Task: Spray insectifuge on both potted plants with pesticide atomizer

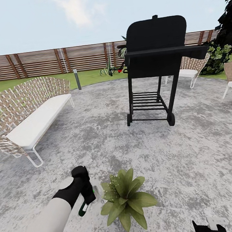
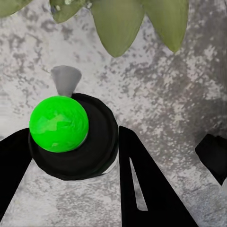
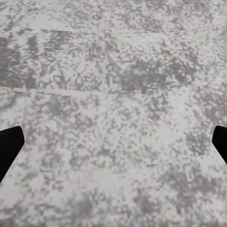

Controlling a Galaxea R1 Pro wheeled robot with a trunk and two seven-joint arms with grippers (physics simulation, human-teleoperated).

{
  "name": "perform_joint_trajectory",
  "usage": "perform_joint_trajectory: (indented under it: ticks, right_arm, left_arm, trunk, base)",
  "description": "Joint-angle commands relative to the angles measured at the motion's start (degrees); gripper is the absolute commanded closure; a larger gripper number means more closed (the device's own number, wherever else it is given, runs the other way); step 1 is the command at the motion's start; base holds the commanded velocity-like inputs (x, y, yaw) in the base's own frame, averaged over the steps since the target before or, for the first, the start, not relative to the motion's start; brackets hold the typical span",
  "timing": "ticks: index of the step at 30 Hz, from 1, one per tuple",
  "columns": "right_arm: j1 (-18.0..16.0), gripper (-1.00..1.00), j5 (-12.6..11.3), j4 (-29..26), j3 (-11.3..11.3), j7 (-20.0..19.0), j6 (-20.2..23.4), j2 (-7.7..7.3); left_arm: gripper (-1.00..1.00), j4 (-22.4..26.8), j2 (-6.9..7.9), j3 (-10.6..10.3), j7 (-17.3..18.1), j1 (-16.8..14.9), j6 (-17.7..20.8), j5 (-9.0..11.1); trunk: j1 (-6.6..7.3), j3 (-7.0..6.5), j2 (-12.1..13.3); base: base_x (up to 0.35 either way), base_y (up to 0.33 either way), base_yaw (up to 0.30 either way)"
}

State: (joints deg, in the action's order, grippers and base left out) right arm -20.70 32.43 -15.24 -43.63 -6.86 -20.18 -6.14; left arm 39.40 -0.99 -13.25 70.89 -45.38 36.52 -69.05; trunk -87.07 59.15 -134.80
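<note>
One potted plant point(image 1: 126, 198), a low rosette of broad green leaves, stands on the paving at the bottom centre of the head view. Just left of it my left gripper point(image 1: 88, 197) is shut on the pesticide atomizer point(image 1: 83, 208). In the left wrist view the atomizer point(image 2: 59, 124) sits between my black fingers point(image 2: 142, 179), its grey nozzle aimed at the plant's leaves point(image 2: 118, 23) close ahead. Tiny white specks of insectifuge point(image 1: 115, 184) dot some leaves. My right gripper point(image 1: 211, 226) hangs open over bare paving point(image 3: 113, 94). The second potted plant is out of view.
A black grill point(image 1: 158, 60) on wheels stands ahead in the middle of the round paving. A wicker sofa point(image 1: 28, 112) is on the left and wicker chairs point(image 1: 192, 68) on the right. A wooden fence point(image 1: 51, 61) and lawn lie behind, with a dark bush point(image 1: 223, 44) at far right.
</note>
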Motion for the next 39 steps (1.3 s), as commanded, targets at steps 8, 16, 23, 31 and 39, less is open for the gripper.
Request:
perform_joint_trajectory:
  ticks: [8, 16, 23, 31, 39]
  right_arm:
    - [-0.05, -1.00, 0.17, -0.04, -0.50, -0.46, -0.21, 0.01]
    - [-0.05, -1.00, 0.17, -0.05, -0.49, -0.49, -0.21, -0.01]
    - [-0.05, -1.00, 0.17, -0.05, -0.54, -0.45, -0.21, -0.01]
    - [-0.05, -1.00, 0.17, -0.05, -0.58, -0.50, -0.21, -0.06]
    - [-0.05, -1.00, 0.17, -0.05, -0.51, -0.48, -0.21, -0.09]
  left_arm:
    - [1.00, -0.81, 0.77, -0.05, 0.60, -1.14, 0.49, -0.74]
    - [1.00, -4.22, 5.89, -0.25, 0.21, -0.87, 0.18, -0.55]
    - [1.00, -8.31, 4.95, -0.24, -0.30, -0.23, 0.02, -0.08]
    - [1.00, -2.69, 2.93, 0.50, -1.50, -0.03, 0.39, -0.07]
    - [1.00, -7.73, 2.68, 0.42, -5.37, 3.03, 0.11, 3.98]
  trunk:
    - [0.01, 0.06, -0.02]
    - [0.01, 0.06, -0.02]
    - [0.01, 0.06, -0.02]
    - [0.01, 0.06, -0.02]
    - [0.01, 0.06, -0.02]
  base:
    - [0.000, 0.000, 0.000]
    - [0.000, 0.000, 0.000]
    - [0.000, 0.000, 0.000]
    - [0.000, 0.000, 0.005]
    - [0.000, 0.000, 0.248]
